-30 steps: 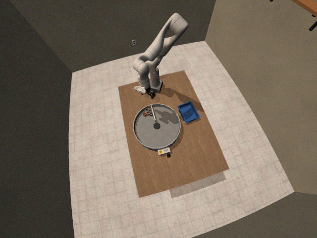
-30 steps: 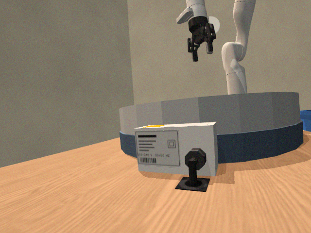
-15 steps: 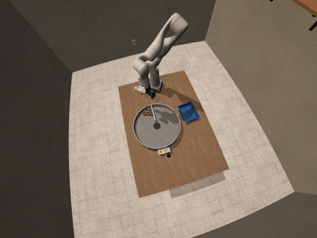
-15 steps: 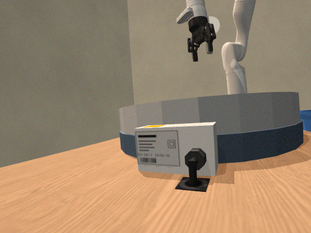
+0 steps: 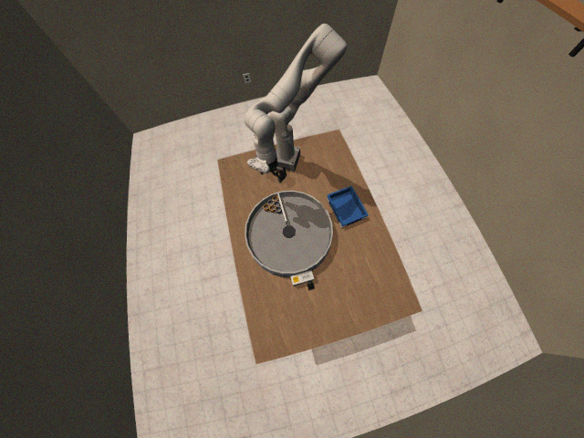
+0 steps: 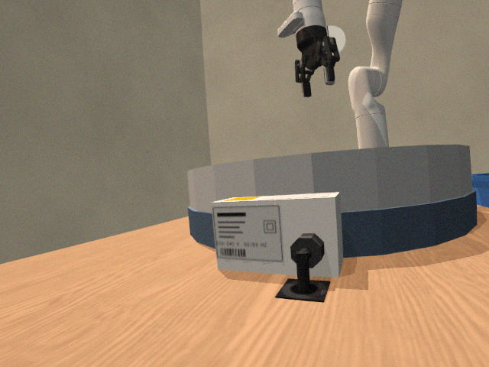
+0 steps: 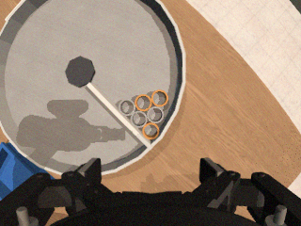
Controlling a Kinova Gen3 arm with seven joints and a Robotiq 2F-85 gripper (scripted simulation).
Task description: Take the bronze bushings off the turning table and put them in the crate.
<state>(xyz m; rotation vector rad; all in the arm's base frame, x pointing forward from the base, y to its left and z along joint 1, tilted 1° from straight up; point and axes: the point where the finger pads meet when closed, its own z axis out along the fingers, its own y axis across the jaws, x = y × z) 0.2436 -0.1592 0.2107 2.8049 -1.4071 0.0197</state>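
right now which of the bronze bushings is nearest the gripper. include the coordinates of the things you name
The bronze bushing [image 7: 156, 135] in the corner between the white divider [image 7: 117, 114] and the rim, nearest the gripper [image 7: 150, 169] in the wrist view; the other two bronze ones touch each other.

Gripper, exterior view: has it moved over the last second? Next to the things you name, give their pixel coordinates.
No, no visible shift: the open gripper [image 5: 281, 177] [image 6: 318, 89] [image 7: 150, 169] hangs at the same spot above the turning table's [image 5: 292, 255] [image 6: 343, 177] [image 7: 42, 47] rim.
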